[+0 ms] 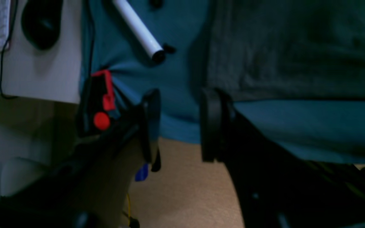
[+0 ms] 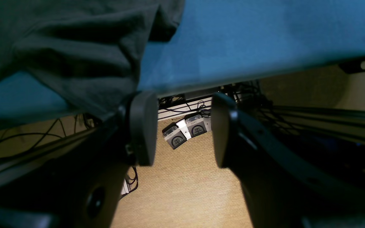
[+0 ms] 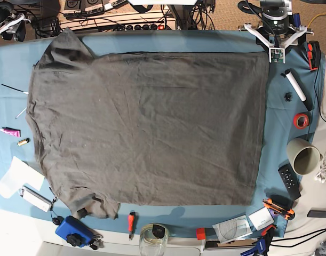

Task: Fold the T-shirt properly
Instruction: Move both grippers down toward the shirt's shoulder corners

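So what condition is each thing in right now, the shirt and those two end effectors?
T-shirt: spread flat on the tablecloth, wrinkled, not yet folded.
Left end effector: open, empty, off the table's edge.
Right end effector: open, empty, beside the shirt's sleeve.
Paper cup: lying on its side.

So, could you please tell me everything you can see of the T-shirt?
The T-shirt is dark charcoal grey, plain, of soft wrinkled fabric. It lies spread flat on the tablecloth, covering most of it, hem toward the base view's right, sleeves at the left. One sleeve points to the upper left; the other, lower left, is bunched. Neither gripper touches it: the left gripper and right gripper are open, off the table's edge.
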`<control>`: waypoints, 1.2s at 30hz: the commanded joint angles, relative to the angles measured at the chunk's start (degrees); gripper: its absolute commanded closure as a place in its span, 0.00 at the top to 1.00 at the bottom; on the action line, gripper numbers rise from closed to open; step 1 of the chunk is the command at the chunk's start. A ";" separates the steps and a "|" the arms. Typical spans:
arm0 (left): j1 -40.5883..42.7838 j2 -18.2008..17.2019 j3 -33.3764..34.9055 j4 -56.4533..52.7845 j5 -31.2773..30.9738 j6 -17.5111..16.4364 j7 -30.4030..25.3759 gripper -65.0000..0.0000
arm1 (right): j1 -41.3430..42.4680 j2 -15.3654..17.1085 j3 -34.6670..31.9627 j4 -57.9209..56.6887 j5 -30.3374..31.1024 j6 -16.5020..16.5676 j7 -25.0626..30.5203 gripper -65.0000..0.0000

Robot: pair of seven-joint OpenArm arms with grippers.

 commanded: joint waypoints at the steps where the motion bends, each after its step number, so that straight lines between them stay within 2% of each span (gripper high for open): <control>1: 0.22 -0.15 -0.09 1.03 0.57 0.20 0.15 0.31 | -0.44 0.68 0.81 0.63 0.37 0.17 0.85 0.42; 4: -2.73 -0.13 -0.09 1.03 -2.21 -0.94 5.49 0.31 | -0.33 0.68 0.81 0.09 0.42 0.33 1.05 0.42; 9: -6.99 2.56 -0.11 1.03 -11.13 -7.26 4.15 0.33 | 2.27 0.68 0.81 -6.40 2.78 1.09 0.79 0.42; 12: -7.43 4.39 -0.11 1.03 -12.68 -9.35 4.02 0.34 | 3.02 0.70 0.81 -11.06 6.56 3.19 -0.90 0.42; 15: -7.43 4.42 -0.46 1.03 -12.66 -9.44 3.48 0.36 | 3.02 0.70 0.81 -14.56 10.19 5.77 -2.36 0.42; 20: -8.24 4.44 -5.73 1.03 -16.00 -9.49 2.95 0.44 | 3.02 0.74 0.81 -17.00 12.87 7.30 -2.99 0.42; 25: -9.07 4.44 -12.55 1.03 -21.68 -8.79 1.97 0.44 | 3.04 1.18 0.81 -17.00 13.09 7.37 -3.17 0.42; 30: -10.10 4.46 -15.72 -0.24 -25.99 -8.83 1.97 0.44 | 3.06 1.16 0.81 -17.00 13.81 7.39 -3.30 0.42; 36: -14.45 5.42 -15.87 -7.52 -32.59 -12.72 4.55 0.44 | 3.82 1.14 0.81 -17.00 14.12 7.39 -4.31 0.42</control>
